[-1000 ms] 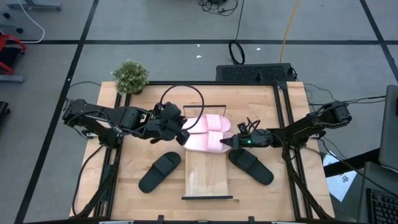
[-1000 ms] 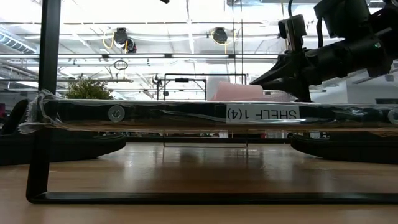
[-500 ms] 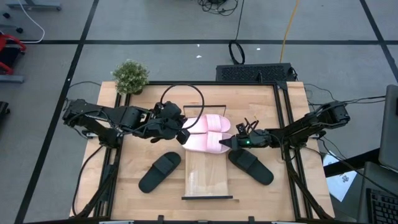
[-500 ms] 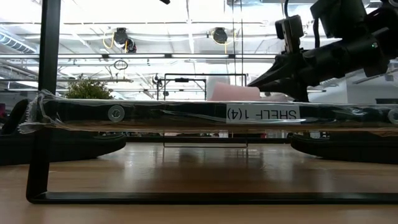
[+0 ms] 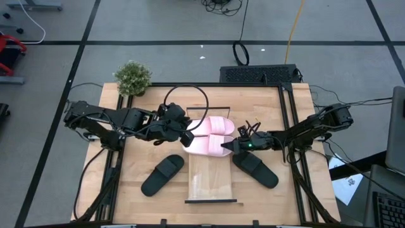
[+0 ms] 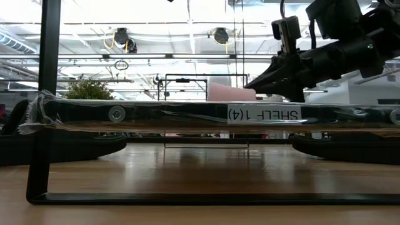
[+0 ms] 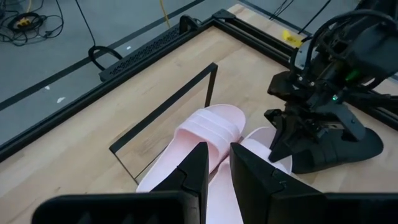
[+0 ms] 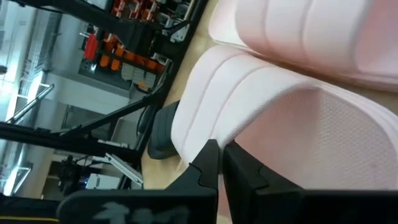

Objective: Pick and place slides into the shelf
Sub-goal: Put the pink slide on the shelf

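Two pale pink slides lie side by side across the far end of the shelf [image 5: 212, 180], the far one [image 5: 214, 125] and the near one [image 5: 205, 145], heels toward the table's left. My right gripper [image 5: 226, 145] is shut, level at the near slide's toe end. My left gripper [image 5: 188, 137] stands above the heel ends, its fingers nearly together in the left wrist view [image 7: 217, 149]. One black slide [image 5: 162, 175] lies sole-down on the table left of the shelf. The other [image 5: 255, 169] lies right of it, under my right arm. My left gripper is well above the pink slides' heel ends [image 7: 186, 171]; it does not touch them. My right gripper has its shut fingertips [image 8: 210, 152] against the near pink slide's toe end, at the strap's edge [image 8: 227, 134]. It comes level from the table's right. The slide lies flat on the shelf.
A potted plant [image 5: 133, 77] stands at the table's far left corner. A black cable loop [image 5: 185, 101] lies beyond the shelf's far bar. The shelf's near half is bare board. In the low view the shelf's wrapped near edge [image 6: 187, 115] hides most of what lies on it.
My right gripper has moved a little toward the table's left, staying shut. The near pink slide has slid the same way on the shelf; in the low view its right end has drawn back toward the left.
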